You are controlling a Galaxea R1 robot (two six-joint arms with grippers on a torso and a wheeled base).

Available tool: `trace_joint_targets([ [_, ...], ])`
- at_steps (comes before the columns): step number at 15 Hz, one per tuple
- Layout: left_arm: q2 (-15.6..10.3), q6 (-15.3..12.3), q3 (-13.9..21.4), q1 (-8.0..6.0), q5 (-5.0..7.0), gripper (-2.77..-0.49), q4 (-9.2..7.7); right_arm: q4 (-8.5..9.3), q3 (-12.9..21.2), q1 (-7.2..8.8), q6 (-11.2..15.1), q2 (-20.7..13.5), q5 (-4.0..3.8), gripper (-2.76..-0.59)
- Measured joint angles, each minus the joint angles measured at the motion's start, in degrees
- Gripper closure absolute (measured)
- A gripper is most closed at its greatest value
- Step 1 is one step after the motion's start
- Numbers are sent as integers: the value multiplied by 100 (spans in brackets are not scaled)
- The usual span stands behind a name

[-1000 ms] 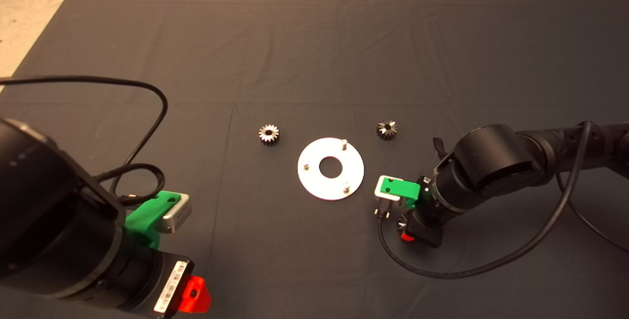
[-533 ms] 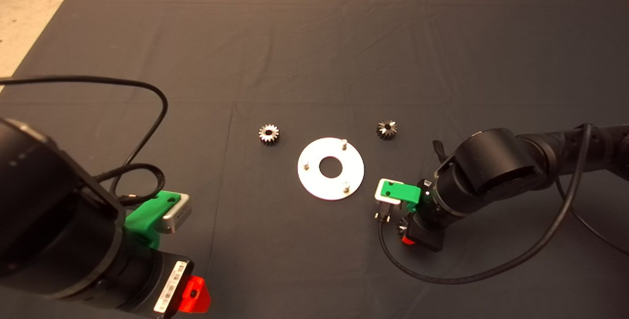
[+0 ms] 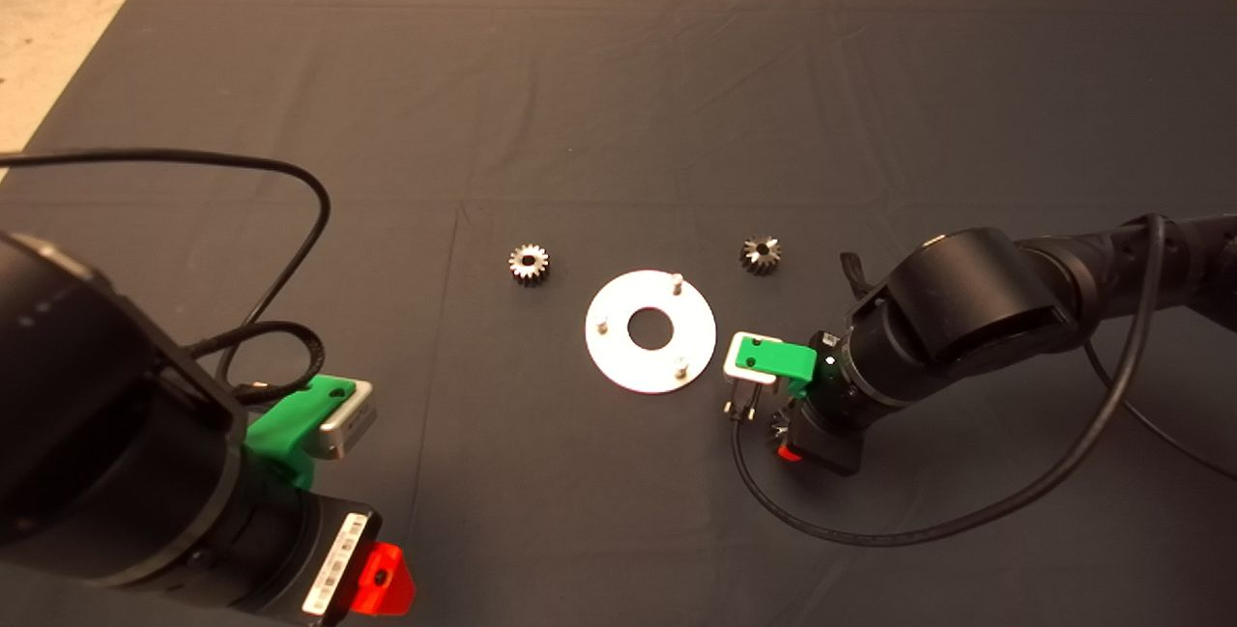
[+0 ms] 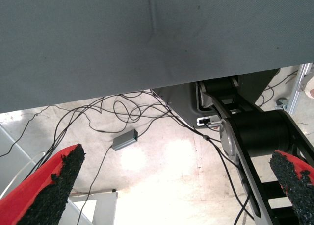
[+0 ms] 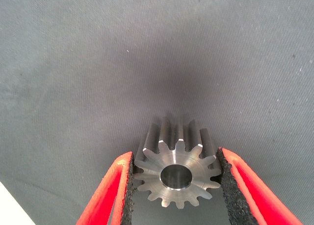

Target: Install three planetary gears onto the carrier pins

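Note:
The white round disc (image 3: 618,361) lies mid-mat with three carrier pins (image 3: 677,280) standing bare around its central hole. Two planetary gears rest on the mat, one left of the disc (image 3: 529,264) and one to its upper right (image 3: 761,253). The right gripper (image 3: 785,441) hovers just right of the disc's near edge. In the right wrist view a third gear (image 5: 176,173) sits bore-outward, with the right gripper (image 5: 175,159) shut on it, black pads (image 5: 128,186) pressing its teeth on both sides. The left gripper (image 3: 382,584) is parked at the lower left, open.
A black cable (image 3: 290,221) loops over the mat from the left arm, and another (image 3: 870,535) trails below the right arm. The left wrist view shows the mat's edge, floor cables and a small grey box (image 4: 124,139).
The right gripper has shifted a little left and up, closer to the disc, keeping the gear in its grip. The left arm, the disc and both loose gears have stayed put.

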Motion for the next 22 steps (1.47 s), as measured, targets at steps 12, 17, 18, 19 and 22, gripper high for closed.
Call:
trace_joint_targets([
  [12, 0, 0, 0, 0, 0, -275, 0, 30, -467, 308, 5, 832, 2, -106],
  [17, -2, 0, 0, 0, -2, -275, 0, 112, -747, 525, 5, 1093, 2, -105],
  [18, -2, 0, 0, 0, -2, -275, 0, 131, -780, 527, 5, 1133, 2, -105],
  [19, 0, 0, 0, 0, 0, -275, 0, 161, -814, 529, 5, 1170, 5, -105],
  [22, 0, 0, 0, 0, -2, -275, 0, 256, -908, 624, 5, 1226, 2, -105],
])
